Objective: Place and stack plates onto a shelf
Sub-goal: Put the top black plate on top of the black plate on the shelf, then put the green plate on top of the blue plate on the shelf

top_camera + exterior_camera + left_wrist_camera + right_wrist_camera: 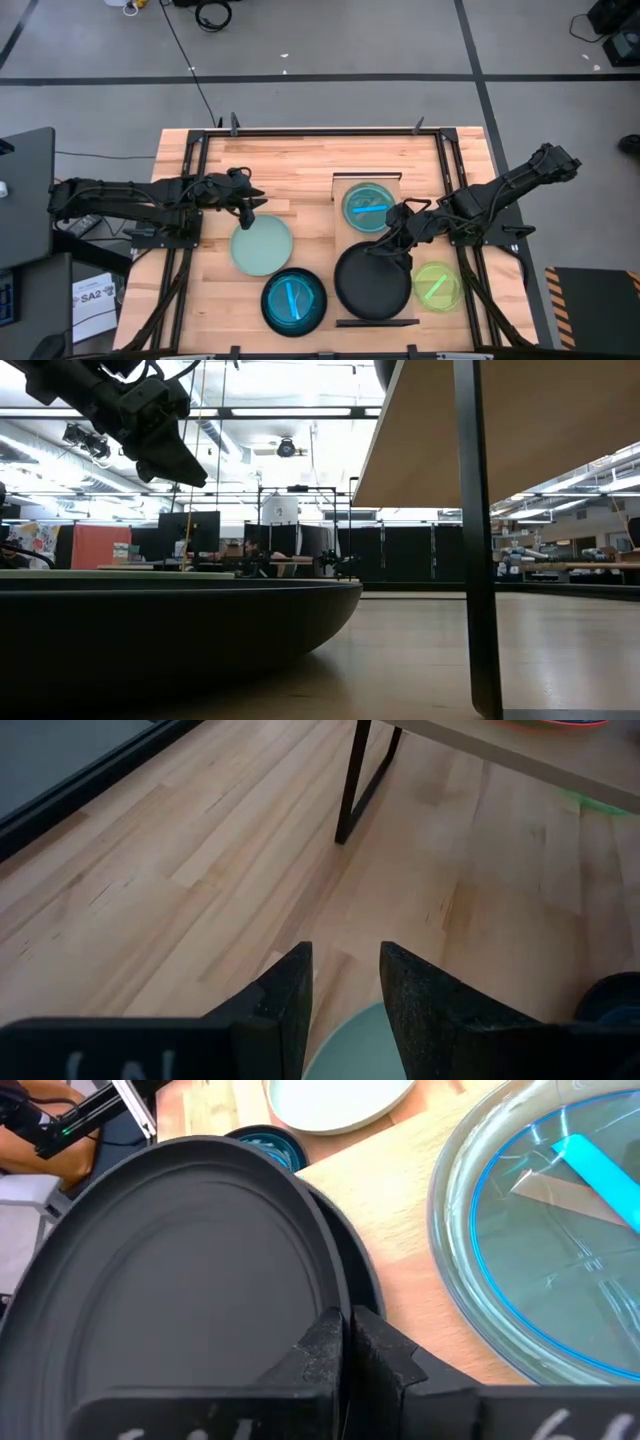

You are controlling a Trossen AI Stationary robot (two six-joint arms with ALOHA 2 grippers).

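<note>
The shelf (340,235) stands right of the table's middle, and a translucent teal plate (370,205) lies on its far half. On the near half is a black plate (372,282), with my right gripper (386,246) shut on its far rim. In the right wrist view a second black rim (362,1280) shows under it. My left gripper (255,205) hangs open above the far edge of the mint plate (262,245), which lies flat on the table, and it has nothing between its fingers (290,1005). My right gripper pinches the upper black plate's far rim (332,1302). One finger is over the plate's inside and the other outside the rim. The fingers slant down from the far right. Whether the plate rests on the black plate below, I cannot tell.
A lime-green plate (437,285) lies on the table to the right of the shelf. A blue plate on a black one (294,300) sits near the front edge, left of the shelf. The shelf's dark legs (350,790) stand on the tabletop.
</note>
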